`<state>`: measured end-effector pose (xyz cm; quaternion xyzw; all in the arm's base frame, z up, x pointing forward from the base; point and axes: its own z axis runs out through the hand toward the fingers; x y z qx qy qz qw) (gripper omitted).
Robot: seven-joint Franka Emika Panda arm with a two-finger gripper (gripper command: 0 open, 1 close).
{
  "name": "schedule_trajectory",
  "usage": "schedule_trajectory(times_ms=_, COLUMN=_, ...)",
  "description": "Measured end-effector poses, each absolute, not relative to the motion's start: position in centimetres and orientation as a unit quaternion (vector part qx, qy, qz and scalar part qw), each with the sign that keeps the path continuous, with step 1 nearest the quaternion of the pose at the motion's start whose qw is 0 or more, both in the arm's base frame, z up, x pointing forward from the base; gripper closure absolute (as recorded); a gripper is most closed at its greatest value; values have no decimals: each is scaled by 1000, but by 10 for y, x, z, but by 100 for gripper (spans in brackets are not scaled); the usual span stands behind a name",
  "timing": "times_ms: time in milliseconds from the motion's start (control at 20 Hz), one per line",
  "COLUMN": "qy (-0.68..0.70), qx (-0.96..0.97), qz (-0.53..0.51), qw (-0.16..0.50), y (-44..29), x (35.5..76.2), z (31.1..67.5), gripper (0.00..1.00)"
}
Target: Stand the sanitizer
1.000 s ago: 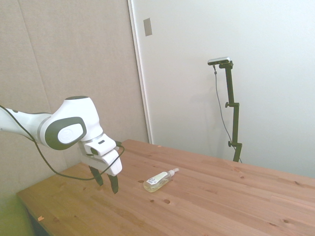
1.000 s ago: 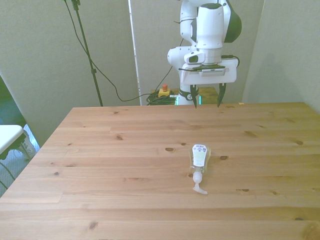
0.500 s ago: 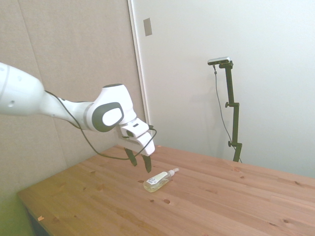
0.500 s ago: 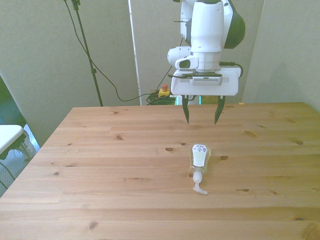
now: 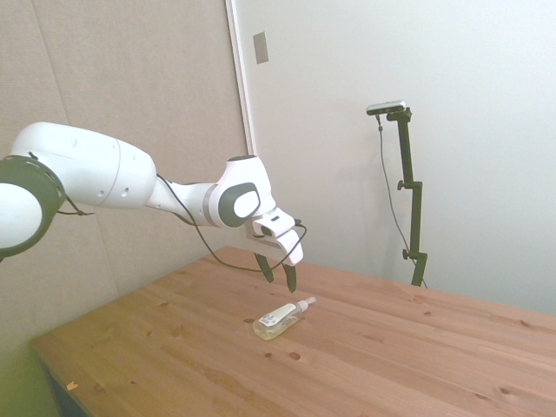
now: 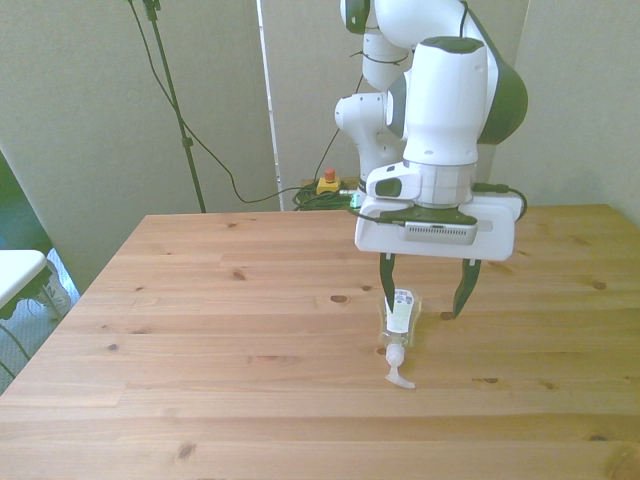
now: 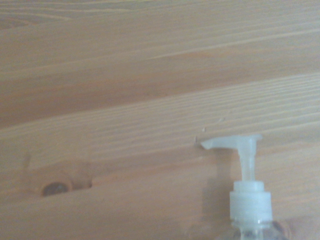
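Observation:
The sanitizer [image 6: 400, 322] lies flat on its side on the wooden table [image 6: 200, 300], a slim clear bottle with yellowish liquid and a white label facing up. Its white pump nozzle [image 6: 398, 376] points toward the front view's near edge. In the side view the sanitizer [image 5: 279, 321] rests near the table's middle. My gripper [image 6: 423, 314] hangs open just above the bottle's body, fingers pointing down and holding nothing. From the side, the gripper [image 5: 280, 280] is a short way above the bottle. The wrist view shows the pump nozzle [image 7: 246, 165] close up against the wood.
The table's far edge [image 6: 250, 216] runs behind my arm, with cables and a red button [image 6: 327, 180] beyond it. A white piece of furniture [image 6: 15, 275] stands off the front view's left. Bare wood [image 5: 391, 365] surrounds the bottle.
My arm has reached out from the table's far edge toward the bottle, bringing the open gripper over it. The bottle has not moved.

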<state>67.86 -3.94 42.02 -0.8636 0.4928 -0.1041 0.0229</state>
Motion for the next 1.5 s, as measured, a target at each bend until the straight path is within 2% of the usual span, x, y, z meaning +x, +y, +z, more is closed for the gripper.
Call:
schedule_trajectory(times_ms=300, qy=511, qx=-854, qz=-98, qw=7, y=-56, x=707, z=391, gripper=0)
schedule_trajectory(times_ms=600, qy=521, qx=-848, qz=-94, qw=-6, y=-69, x=719, z=369, gripper=0)
schedule_trajectory(times_ms=650, qy=522, qx=-848, qz=-92, qw=-8, y=-71, x=719, z=367, gripper=100)
schedule_trajectory(times_ms=1500, qy=539, qx=-839, qz=-78, qw=-10, y=-89, x=719, z=357, gripper=100)
